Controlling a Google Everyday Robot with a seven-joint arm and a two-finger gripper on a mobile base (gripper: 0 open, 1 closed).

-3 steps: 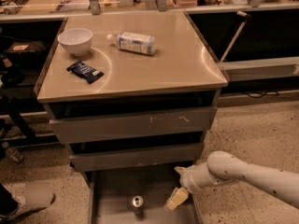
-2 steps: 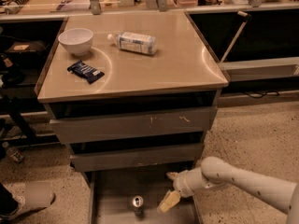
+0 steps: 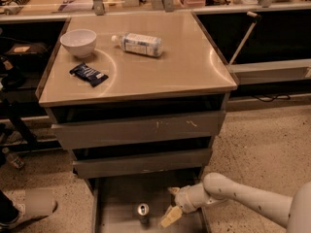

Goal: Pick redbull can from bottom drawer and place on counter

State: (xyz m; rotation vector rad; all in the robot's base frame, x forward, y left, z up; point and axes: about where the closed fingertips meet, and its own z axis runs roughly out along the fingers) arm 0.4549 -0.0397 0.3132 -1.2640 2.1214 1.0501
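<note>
The redbull can (image 3: pixel 142 210) stands upright on the floor of the open bottom drawer (image 3: pixel 116 198), its shiny round top facing up. My gripper (image 3: pixel 171 205) is low inside the drawer, just right of the can and apart from it. Its two tan fingertips (image 3: pixel 169 218) are spread, open and empty. The white arm comes in from the lower right. The counter (image 3: pixel 170 69) is the tan steel cabinet top above the three drawers.
On the counter lie a white bowl (image 3: pixel 78 42), a dark blue snack packet (image 3: pixel 88 74) and a clear plastic bottle (image 3: pixel 138 43) on its side. The two upper drawers (image 3: pixel 141 130) are shut. A shoe (image 3: pixel 34 205) shows at the lower left on the floor.
My arm has moved down and a little left inside the bottom drawer, bringing the gripper close to the right side of the can. The can has not moved.
</note>
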